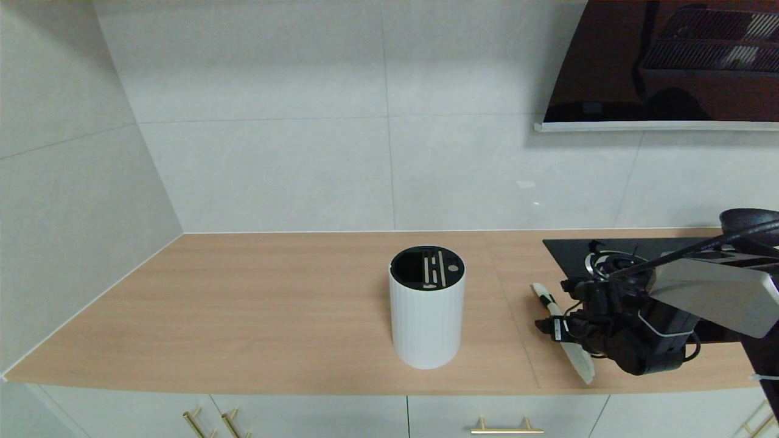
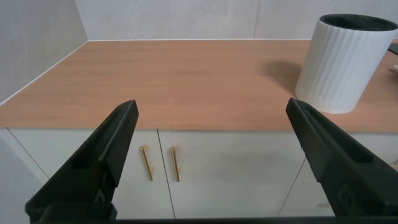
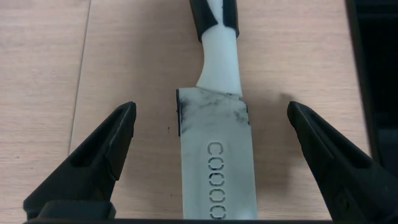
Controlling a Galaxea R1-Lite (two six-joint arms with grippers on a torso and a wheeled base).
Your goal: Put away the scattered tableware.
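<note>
Looking down at the counter [image 1: 274, 304]: one knife [image 1: 577, 359], one white ribbed holder [image 1: 426, 316], two grippers. The knife lies flat to the right of the holder and well apart from it, with its dark-banded handle toward the wall and its pale blade tip close to the counter's front edge.

The right gripper [image 3: 211, 118] hangs directly over the blade with its jaws spread wide. One finger sits on each side of the blade with bare wood between, and nothing is gripped. Whether the fingertips touch the wood is hard to say from here.

The left gripper [image 2: 211, 109] is out in front of the counter's edge, low and facing the cabinet doors. Its jaws are wide apart as well, with nothing between them.

The holder stands upright, and its black top has one large opening and a few narrow slots. A black hob [image 1: 566, 249] lies just right of the knife, near the handle end, and a dark hood [image 1: 657, 61] hangs on the wall above. Several gold door handles [image 1: 507, 429] show under the front edge. Left of the holder, bare wood runs to the corner wall.
</note>
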